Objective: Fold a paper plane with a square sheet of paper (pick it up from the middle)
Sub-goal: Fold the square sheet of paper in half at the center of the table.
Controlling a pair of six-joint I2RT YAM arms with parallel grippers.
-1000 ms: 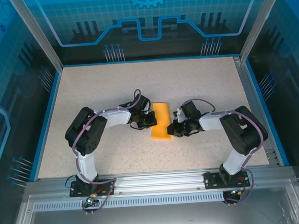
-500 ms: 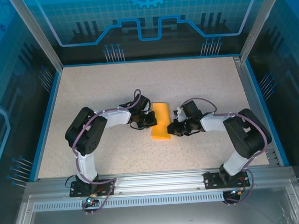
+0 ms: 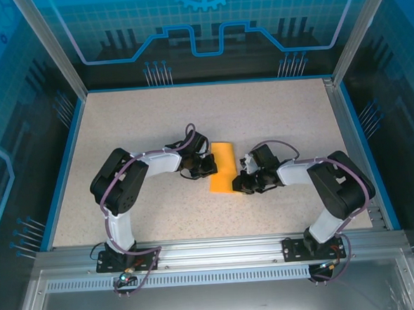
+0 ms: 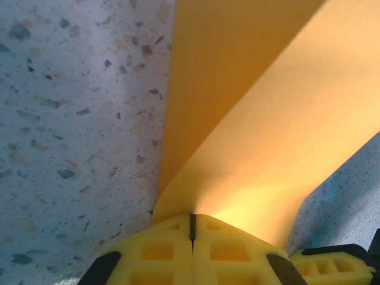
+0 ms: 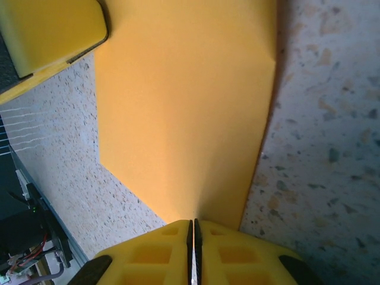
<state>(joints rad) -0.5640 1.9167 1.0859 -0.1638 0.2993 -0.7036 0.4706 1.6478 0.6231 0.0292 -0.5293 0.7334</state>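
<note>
**Both pincers clamped on the folded orange sheet**

The square sheet of paper (image 3: 222, 167) lies on the speckled worktop (image 3: 155, 116). From above it shows as a narrow orange-yellow oblong, folded over and set slightly askew. Bare worktop spreads on every side of it, with more beyond its far end than its near end.

The left pincer (image 3: 206, 165) sits at the sheet's left long edge, about halfway along. In the left wrist view its yellow fingers (image 4: 160, 249) are pressed together, with the sheet (image 4: 267, 119) coming straight out from between them. Two layers show there, a shaded one and a brighter one, meeting along a fold.

The right pincer (image 3: 240, 182) sits at the sheet's right long edge, toward its near end. In the right wrist view this pincer (image 5: 191, 224) is likewise shut on the sheet (image 5: 184, 107), whose edge runs in between the tips. Across the sheet from it, a yellow finger of the left pincer (image 5: 53, 29) rests at the opposite edge.
</note>
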